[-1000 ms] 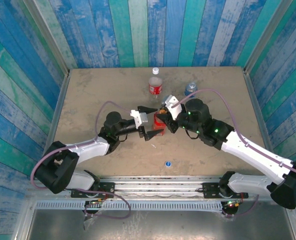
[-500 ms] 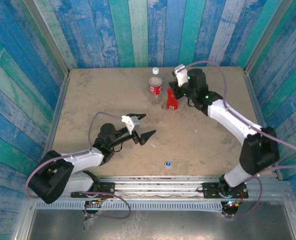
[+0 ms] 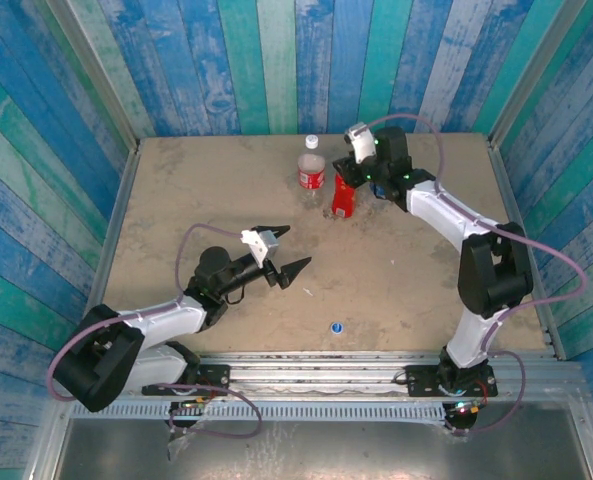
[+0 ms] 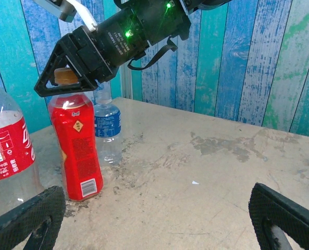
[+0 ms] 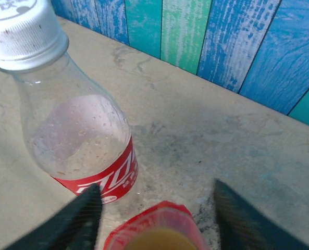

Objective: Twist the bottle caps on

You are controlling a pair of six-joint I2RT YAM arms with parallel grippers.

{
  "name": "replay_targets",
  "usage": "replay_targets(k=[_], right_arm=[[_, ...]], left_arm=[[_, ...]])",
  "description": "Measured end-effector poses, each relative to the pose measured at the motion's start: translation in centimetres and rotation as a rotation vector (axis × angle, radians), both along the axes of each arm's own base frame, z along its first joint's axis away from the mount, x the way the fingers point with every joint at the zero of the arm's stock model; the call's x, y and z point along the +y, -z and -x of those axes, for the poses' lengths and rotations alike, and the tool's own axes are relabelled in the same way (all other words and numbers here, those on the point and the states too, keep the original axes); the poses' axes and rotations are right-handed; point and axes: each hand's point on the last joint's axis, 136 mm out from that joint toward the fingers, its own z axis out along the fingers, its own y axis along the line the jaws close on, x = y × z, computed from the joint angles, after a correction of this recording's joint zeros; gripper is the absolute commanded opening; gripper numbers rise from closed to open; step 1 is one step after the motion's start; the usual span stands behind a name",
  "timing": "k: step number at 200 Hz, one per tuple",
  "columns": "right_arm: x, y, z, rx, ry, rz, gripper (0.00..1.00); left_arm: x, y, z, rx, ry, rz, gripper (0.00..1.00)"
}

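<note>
Orange cap [image 4: 66, 76] sits on the neck of the red bottle [image 4: 76, 148]. Your right gripper [image 3: 343, 183] straddles it with its fingers [image 5: 84, 219] spread, gripping nothing. The pictures don't show whether this cap is fully seated. If it needs more turns, centre the jaws over it, close on the cap alone and twist without leaning, because the bottle stands free with nothing steadying it.

Your left gripper [image 3: 298, 246] hangs wide open and empty, well apart at 8 o'clock from the red bottle. I'd bring it in to hold the body.

Just beside the red bottle at 10 o'clock stands the clear bottle with the red label [image 3: 312, 172], its white cap [image 3: 312, 141] on. The blue-label bottle [image 4: 107, 130] stands just to the right of the red one, its top hidden. The blue cap [image 3: 336, 326] lies loose on the table [image 3: 426, 280] at 6 o'clock, near your bases.
</note>
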Motion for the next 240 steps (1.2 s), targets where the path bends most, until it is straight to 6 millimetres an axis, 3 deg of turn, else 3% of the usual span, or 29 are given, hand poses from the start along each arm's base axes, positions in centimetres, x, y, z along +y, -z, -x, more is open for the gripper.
replay_targets(k=[25,45,88,107,124,152,166,208,240], right_arm=[[-0.1,-0.5,0.3,-0.004,-0.003,0.002,0.88],[-0.4,-2.3,0.8,-0.036,0.002,-0.008,1.0],[-2.8,-8.5,3.1,-0.191,0.076,-0.031,1.0],[-5.0,-9.7,3.9,-0.239,0.136,-0.035,1.0],[-7.8,-10.1,3.4,-0.246,0.204,-0.051,1.0],[-13.0,-8.6,1.8,-0.195,0.338,-0.086,0.96],[-14.3,-7.4,1.0,-0.164,0.375,-0.093,0.93],[-13.7,-2.0,-1.8,0.004,0.364,-0.038,0.85],[-13.2,1.4,-2.5,0.096,0.339,-0.004,0.69]], left_arm=[[0.0,-0.1,0.0,-0.002,0.0,0.001,0.94],[0.0,-0.1,0.0,-0.002,0.001,0.001,0.94],[-0.3,-0.9,-0.2,-0.017,0.007,0.011,0.94],[-0.4,-1.2,-0.2,-0.023,0.013,0.015,0.94],[-0.7,-1.2,-0.3,-0.023,0.024,0.014,0.94],[-1.1,-1.0,-0.7,-0.014,0.037,0.012,0.94],[-1.3,-0.7,-0.7,-0.004,0.043,0.008,0.94],[-1.4,-0.6,-0.9,-0.001,0.047,0.009,0.94],[-1.5,-0.6,-0.9,0.001,0.047,0.008,0.94]])
